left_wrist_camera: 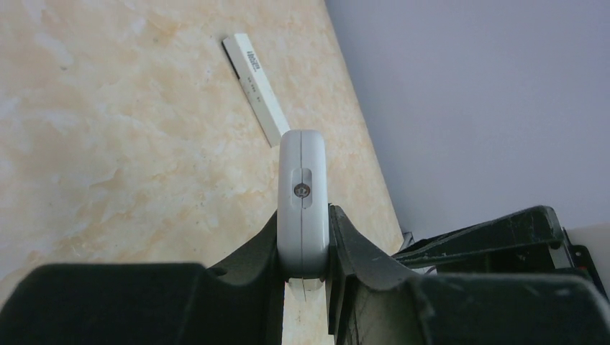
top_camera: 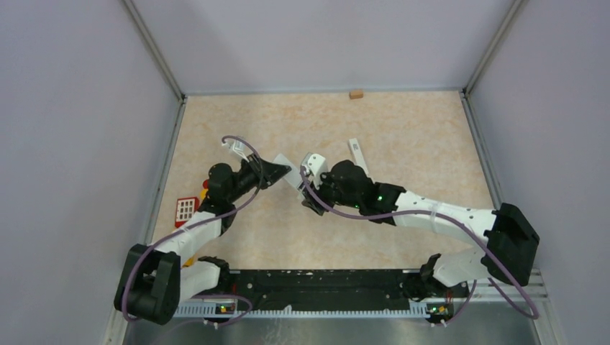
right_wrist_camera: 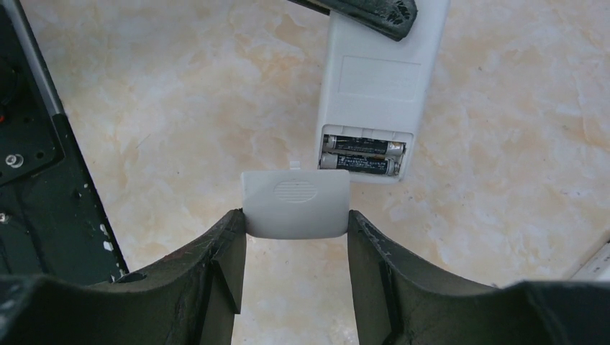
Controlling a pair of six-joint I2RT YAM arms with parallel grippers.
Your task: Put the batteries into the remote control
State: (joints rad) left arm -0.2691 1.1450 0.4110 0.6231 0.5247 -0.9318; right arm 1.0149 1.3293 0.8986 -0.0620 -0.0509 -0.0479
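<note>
**A:** What does the overhead view show?
**B:** The left claw (top_camera: pixel 280 171) and right claw (top_camera: pixel 308 194) meet over the surface (top_camera: pixel 403 129). The white remote (top_camera: pixel 286 164) sits between them, partly hidden by both.

**A:** And the left wrist view?
**B:** That claw is clamped on the remote, which is seen edge-on. Its near end is cut off behind the fingers. Ahead lies a narrow white object (left_wrist_camera: pixel 255 86), partly covered.

**A:** The right wrist view?
**B:** The right claw pinches the battery cover (right_wrist_camera: pixel 295 198). Just beyond it, the remote's bay is uncovered, with two batteries (right_wrist_camera: pixel 362 154) seated side by side. The frame cuts off the remote's far end.
</note>
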